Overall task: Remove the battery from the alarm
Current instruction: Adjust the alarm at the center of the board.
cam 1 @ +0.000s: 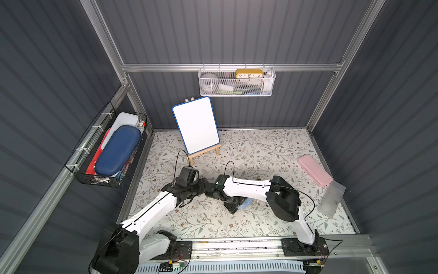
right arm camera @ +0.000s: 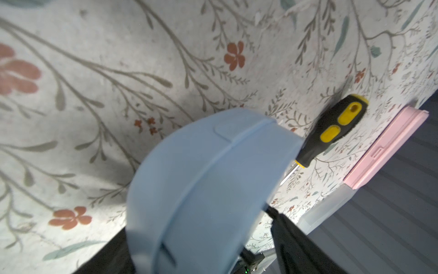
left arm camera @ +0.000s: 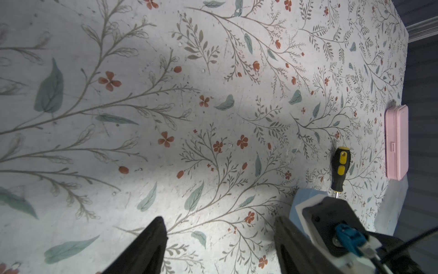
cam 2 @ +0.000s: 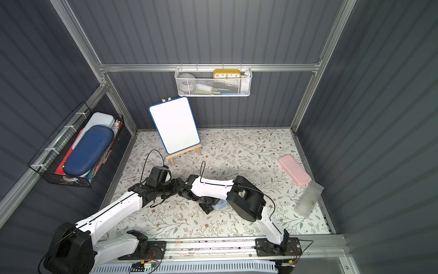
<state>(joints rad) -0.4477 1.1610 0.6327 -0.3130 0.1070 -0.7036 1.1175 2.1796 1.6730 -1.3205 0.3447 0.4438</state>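
Now, in a top view your alarm (cam 1: 246, 204) sits centrally under the right arm (cam 1: 248, 187). Left wrist: left end effector (left arm camera: 220, 220) apart, empty. Right wrist: right end effector (right arm camera: 196, 225) straddles the alarm, grip unclear; it could slip. Battery unseen.

Dark grey ribbed walls (cam 1: 237, 30) on three sides, aluminium frame rail (cam 1: 230, 67) across the upper middle, pale floor (cam 1: 260, 147) with leaf and flower pattern in the lower centre, white mesh basket (cam 1: 237, 91) hanging on the back wall, black wire basket (cam 1: 99, 181) at left, soft even light.
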